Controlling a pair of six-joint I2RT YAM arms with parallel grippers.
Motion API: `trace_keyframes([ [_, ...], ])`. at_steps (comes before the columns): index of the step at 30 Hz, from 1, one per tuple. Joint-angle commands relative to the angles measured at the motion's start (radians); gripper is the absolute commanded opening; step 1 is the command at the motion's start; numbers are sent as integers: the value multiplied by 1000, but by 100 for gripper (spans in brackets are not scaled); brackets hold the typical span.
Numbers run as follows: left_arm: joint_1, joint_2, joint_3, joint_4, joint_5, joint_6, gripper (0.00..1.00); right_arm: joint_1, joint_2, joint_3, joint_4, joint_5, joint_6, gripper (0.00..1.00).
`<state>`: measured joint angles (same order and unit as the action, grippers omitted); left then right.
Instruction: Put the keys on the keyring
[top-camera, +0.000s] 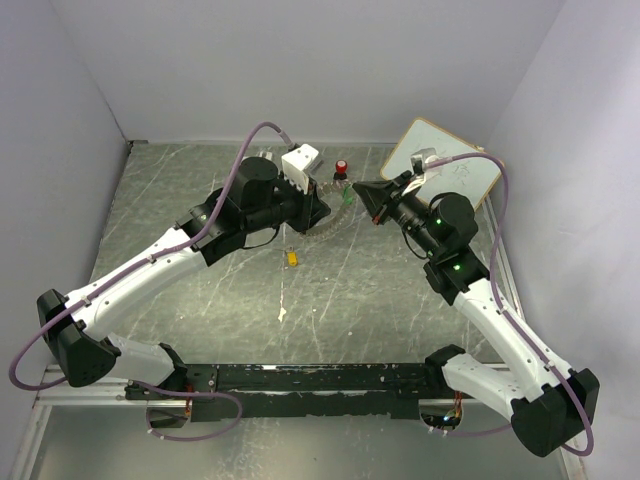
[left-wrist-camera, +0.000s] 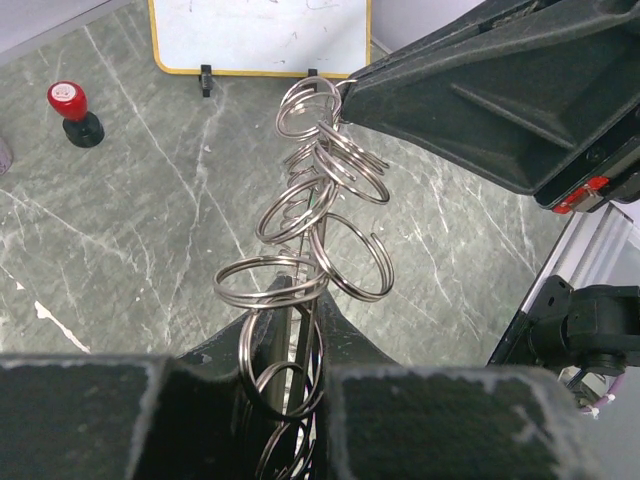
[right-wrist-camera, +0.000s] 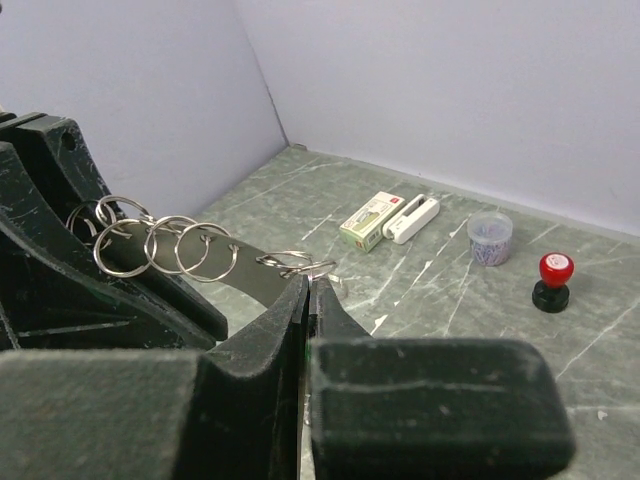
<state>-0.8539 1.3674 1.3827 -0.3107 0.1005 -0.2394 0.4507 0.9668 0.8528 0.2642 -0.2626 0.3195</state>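
Glossy metal keyring (left-wrist-camera: 268, 293); smooth marbled table (left-wrist-camera: 120, 230).

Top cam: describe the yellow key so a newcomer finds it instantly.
On the grey marbled table, look between the two arms, just base-side of the left gripper. The yellow key lies alone there: tiny and yellow-orange, unlike the red-capped knob farther back.

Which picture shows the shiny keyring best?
The left wrist view: the keyring fills the middle, its loops sharp. The top view shows only a tiny arc; the right wrist view hides part of it.
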Motion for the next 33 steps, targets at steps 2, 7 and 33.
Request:
trace_keyframes([
  [2, -12, -29, 6, 50, -6, 14, 7, -3, -1, 30, -9, 40, 9, 0],
  [7, -13, -38, 3, 48, -14, 18, 7, -3, -6, 31, -25, 62, 8, 0],
  [33, -11, -124, -208, 209, -92, 58, 7, -4, 22, 311, -352, 42, -181, 0],
])
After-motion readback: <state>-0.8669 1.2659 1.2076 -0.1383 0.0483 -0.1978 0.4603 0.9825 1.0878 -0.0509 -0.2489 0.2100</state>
